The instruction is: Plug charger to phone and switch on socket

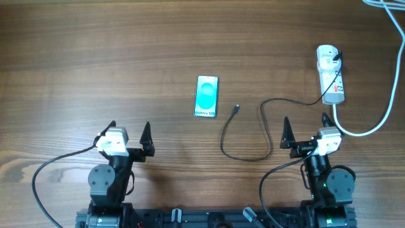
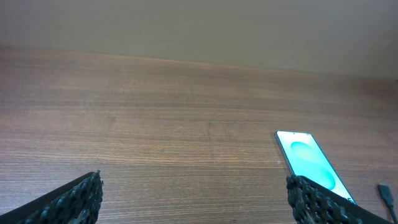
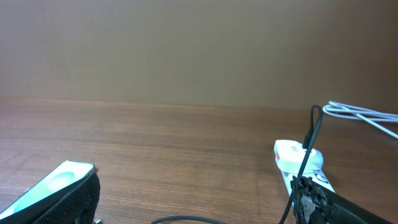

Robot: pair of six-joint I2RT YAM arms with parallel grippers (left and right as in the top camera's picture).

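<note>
The phone (image 1: 207, 96) lies flat mid-table with its cyan screen up; it also shows in the left wrist view (image 2: 311, 163) and the right wrist view (image 3: 53, 180). The charger's connector tip (image 1: 236, 109) rests just right of the phone, apart from it. Its thin black cable (image 3: 311, 140) loops toward me and runs to a black plug (image 1: 336, 59) in the white socket (image 1: 330, 82) (image 3: 298, 158) at the back right. My left gripper (image 1: 130, 130) (image 2: 194, 193) is open, near-left of the phone. My right gripper (image 1: 305, 126) (image 3: 196, 199) is open beside the loop.
A thick white cord (image 1: 380, 120) (image 3: 367, 115) runs from the socket's near end off the back right corner. The wooden table (image 1: 95, 57) stretches bare to the left. Both arms' bases and black wires sit at the front edge.
</note>
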